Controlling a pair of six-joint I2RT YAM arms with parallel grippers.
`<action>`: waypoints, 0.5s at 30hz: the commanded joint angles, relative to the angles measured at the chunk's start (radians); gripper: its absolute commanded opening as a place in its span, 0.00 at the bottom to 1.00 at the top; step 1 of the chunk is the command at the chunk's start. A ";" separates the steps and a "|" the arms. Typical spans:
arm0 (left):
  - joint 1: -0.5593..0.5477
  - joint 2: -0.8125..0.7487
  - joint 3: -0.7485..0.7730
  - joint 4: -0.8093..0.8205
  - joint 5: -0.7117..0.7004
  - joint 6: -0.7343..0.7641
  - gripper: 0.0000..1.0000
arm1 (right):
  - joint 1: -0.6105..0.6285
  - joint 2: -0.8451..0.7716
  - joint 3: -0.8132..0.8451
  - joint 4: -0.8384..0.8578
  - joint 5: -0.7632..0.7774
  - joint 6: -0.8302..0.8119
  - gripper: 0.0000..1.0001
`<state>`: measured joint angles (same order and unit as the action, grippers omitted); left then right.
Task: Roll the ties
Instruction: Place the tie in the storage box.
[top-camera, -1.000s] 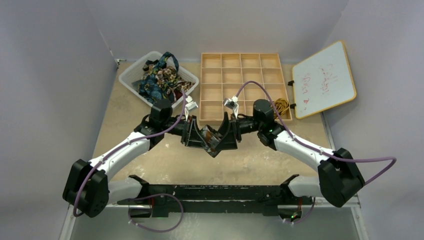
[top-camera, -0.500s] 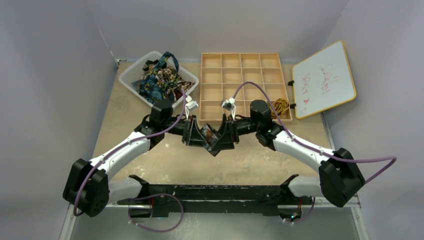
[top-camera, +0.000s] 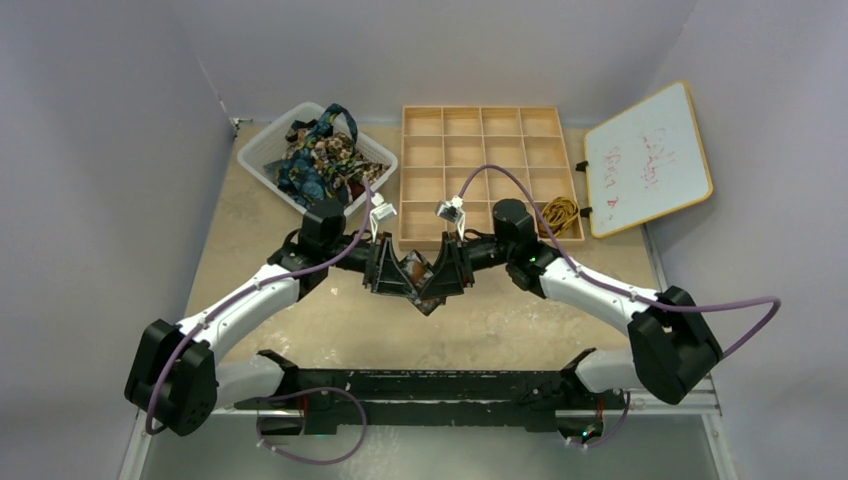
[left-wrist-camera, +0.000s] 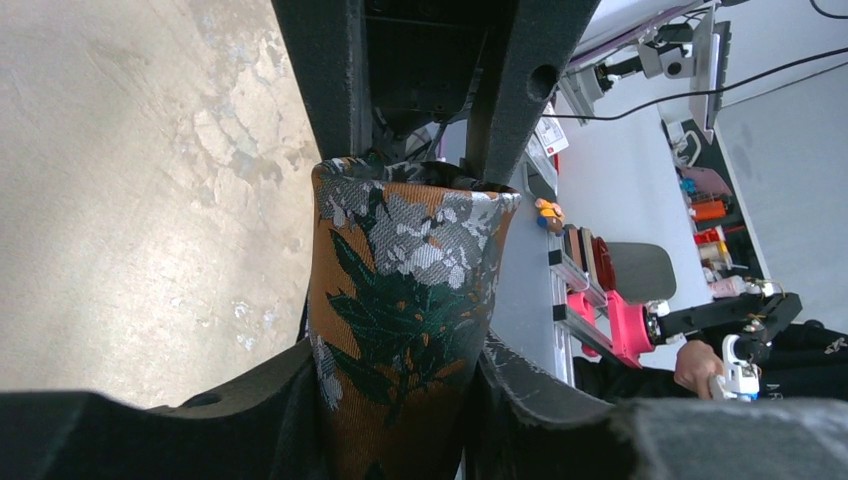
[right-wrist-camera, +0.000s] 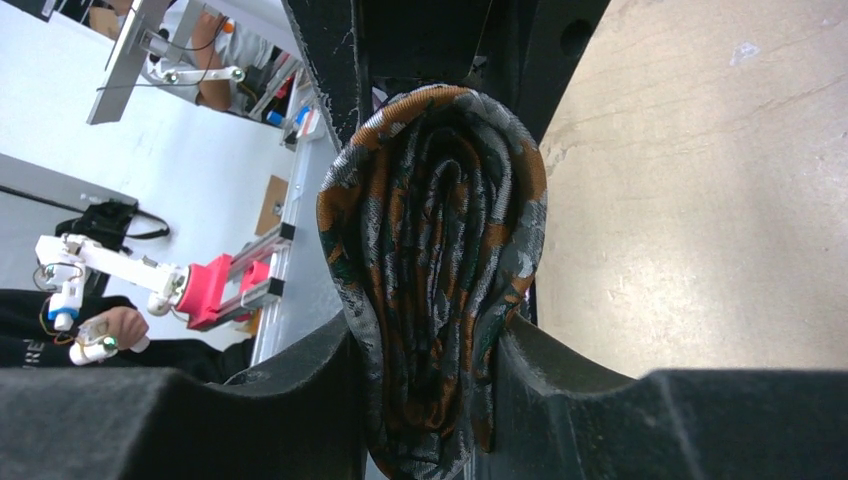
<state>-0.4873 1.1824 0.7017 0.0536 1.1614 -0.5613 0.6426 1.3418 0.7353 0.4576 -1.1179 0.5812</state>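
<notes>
Pinched in the left hand (top-camera: 404, 285), pads pressed on both flanks: a rolled tie (left-wrist-camera: 405, 300), orange with green leaves and grey blossoms. Squeezed likewise by the right hand (top-camera: 433, 285), spiral end toward its camera. Over the worktop (top-camera: 250, 232). Beyond the left hand, more ties (top-camera: 320, 155) in a white basket (top-camera: 262, 150).

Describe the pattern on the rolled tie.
The tie is orange with green leaves and grey flowers; left wrist view.
</notes>
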 joint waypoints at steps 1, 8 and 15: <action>0.000 -0.027 0.039 0.047 -0.086 0.010 0.43 | 0.025 0.003 0.039 0.012 -0.032 -0.005 0.39; 0.001 -0.051 0.029 0.041 -0.141 -0.002 0.53 | 0.025 0.016 0.038 -0.015 -0.015 -0.017 0.30; 0.003 -0.074 0.016 0.034 -0.175 -0.011 0.61 | 0.024 0.014 0.037 -0.060 0.030 -0.026 0.26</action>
<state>-0.4873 1.1500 0.7013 0.0341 1.0531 -0.5644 0.6468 1.3548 0.7403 0.4416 -1.1049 0.5789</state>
